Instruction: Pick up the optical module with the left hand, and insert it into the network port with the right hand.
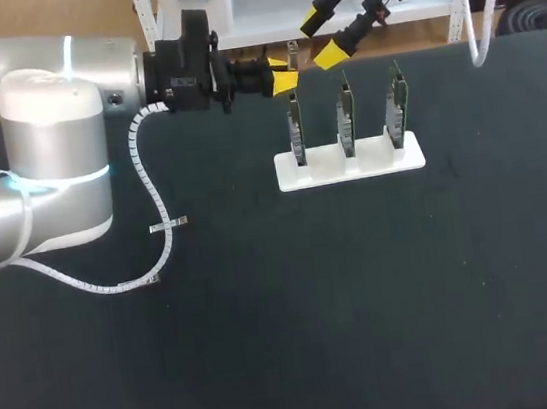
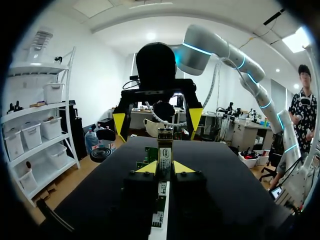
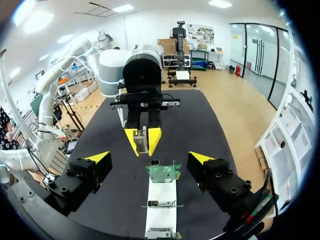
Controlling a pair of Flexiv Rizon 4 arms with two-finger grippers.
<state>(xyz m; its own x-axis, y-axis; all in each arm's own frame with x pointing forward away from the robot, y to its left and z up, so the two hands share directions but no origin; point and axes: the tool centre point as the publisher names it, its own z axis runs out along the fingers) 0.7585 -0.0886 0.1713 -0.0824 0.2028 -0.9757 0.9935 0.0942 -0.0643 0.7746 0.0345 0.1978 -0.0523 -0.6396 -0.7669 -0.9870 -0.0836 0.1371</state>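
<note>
**Q:** Yellow-tipped fingers on the left gripper (image 1: 285, 77): what do they carry in the head view?

**A:** They are closed narrowly on the optical module (image 1: 292, 51), which is held in the air above the table (image 1: 272, 346). The right gripper (image 1: 325, 36) sits at two o'clock from it, spread wide and holding nothing. Likely reason: the module is being presented for a hand-over, since the right arm performs the insertion.

**Q:** And the target?

**A:** A white stand (image 1: 349, 166) lies at five o'clock from the left gripper. It holds the green cards (image 1: 345, 114) upright in a row, presumably so that a port can be reached from above. Which card's network port is meant cannot be told.

**Q:** Left wrist view?

**A:** The module (image 2: 165, 152) stands pinched between this gripper's two tips. At twelve o'clock ahead, the right gripper (image 2: 157, 120) faces it with one finger on either side of the module's line. The cards lie under the left gripper.

**Q:** Right wrist view?

**A:** This gripper's fingers are far apart and empty. At twelve o'clock ahead, the left gripper (image 3: 143, 141) clamps the module from two sides. The nearest card (image 3: 163, 172) sits beneath, between the open fingers, on the stand (image 3: 161, 197).

**Q:** Count?

**A:** Two grippers, four yellow tips, one module, one stand, three cards.
</note>
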